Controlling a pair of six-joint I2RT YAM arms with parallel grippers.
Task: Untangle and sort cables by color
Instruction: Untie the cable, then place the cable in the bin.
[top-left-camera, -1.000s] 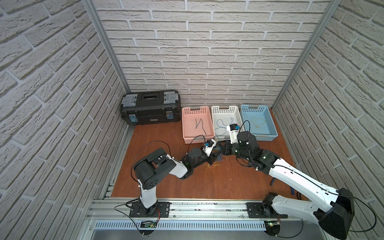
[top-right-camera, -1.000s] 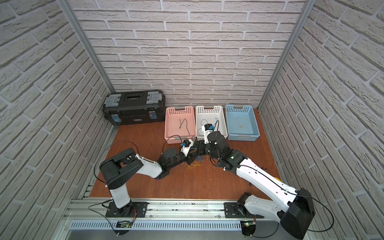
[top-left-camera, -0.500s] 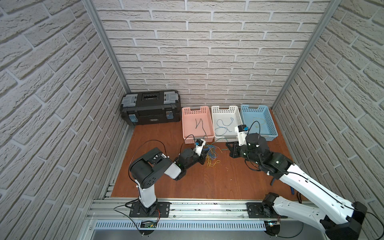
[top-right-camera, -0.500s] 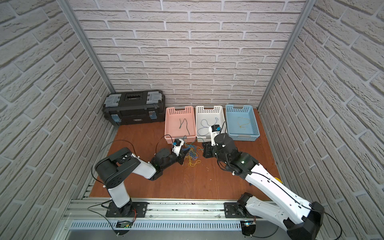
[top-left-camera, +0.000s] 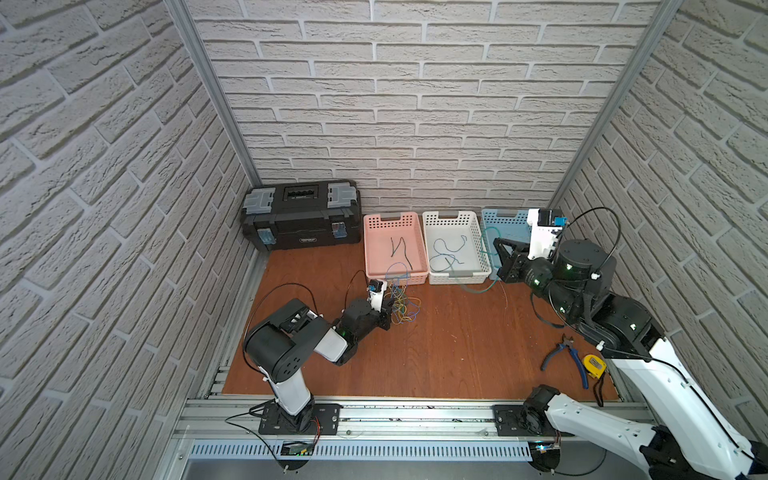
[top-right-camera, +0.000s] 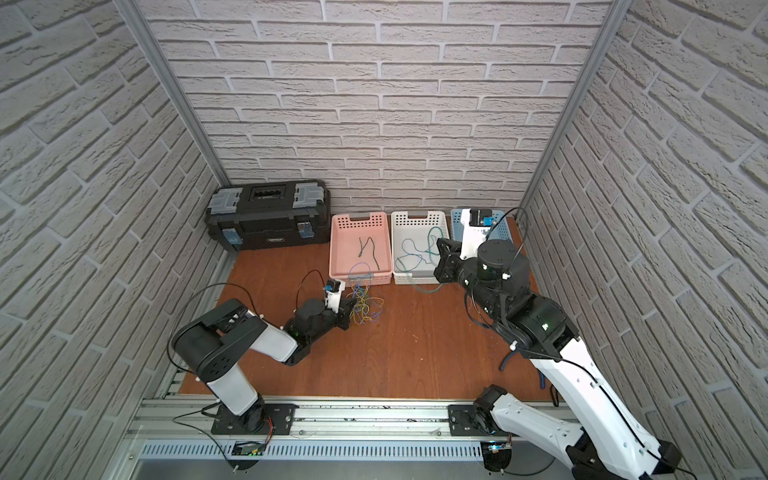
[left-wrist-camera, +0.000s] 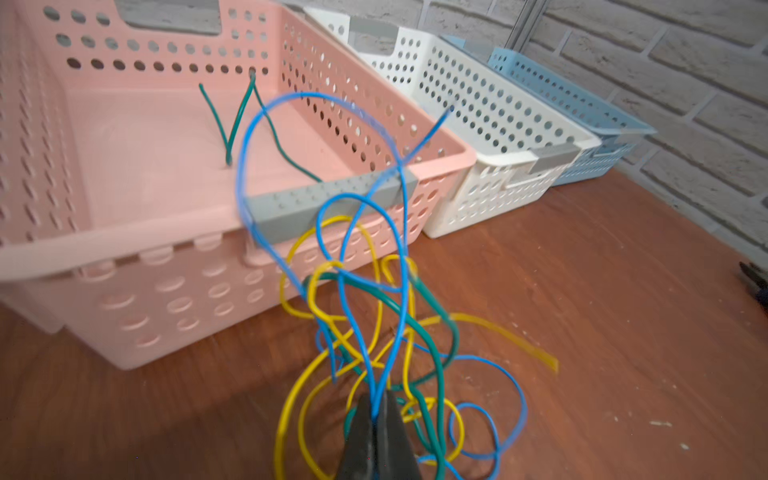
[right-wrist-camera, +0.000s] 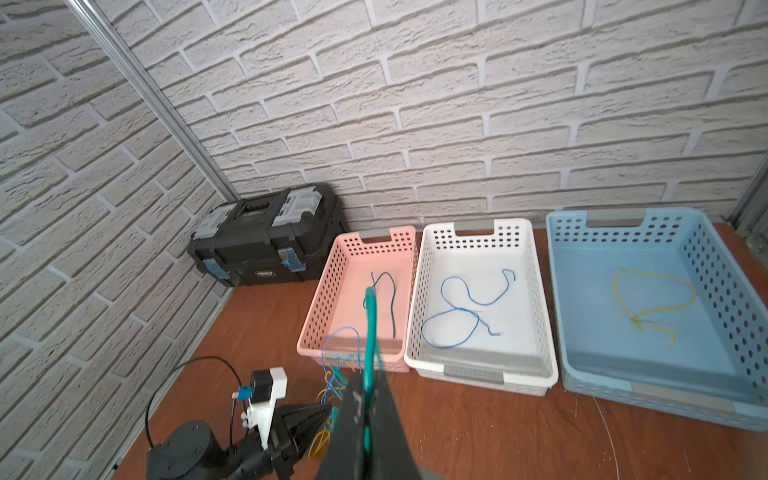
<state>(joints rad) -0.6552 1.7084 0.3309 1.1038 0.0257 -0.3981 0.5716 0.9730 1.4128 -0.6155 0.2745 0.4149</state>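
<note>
With sorted cables (right-wrist-camera: 457, 309) lying in baskets (right-wrist-camera: 419, 291) along the table's (top-left-camera: 449, 340) back edge, I am clamping my left gripper (left-wrist-camera: 376, 415) on a blue cable (left-wrist-camera: 375, 397) in the leftover tangle (top-left-camera: 401, 305) and my right gripper (right-wrist-camera: 365, 440) on a green cable (right-wrist-camera: 369, 332).

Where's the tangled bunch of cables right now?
In both top views the tangled bunch lies on the wooden floor in front of the pink basket, on the left arm's side, with the left gripper shut on a blue strand.

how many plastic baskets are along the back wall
3. Pink basket next to the toolbox, white basket in the middle, blue basket at the other end. None seems hidden.
</note>
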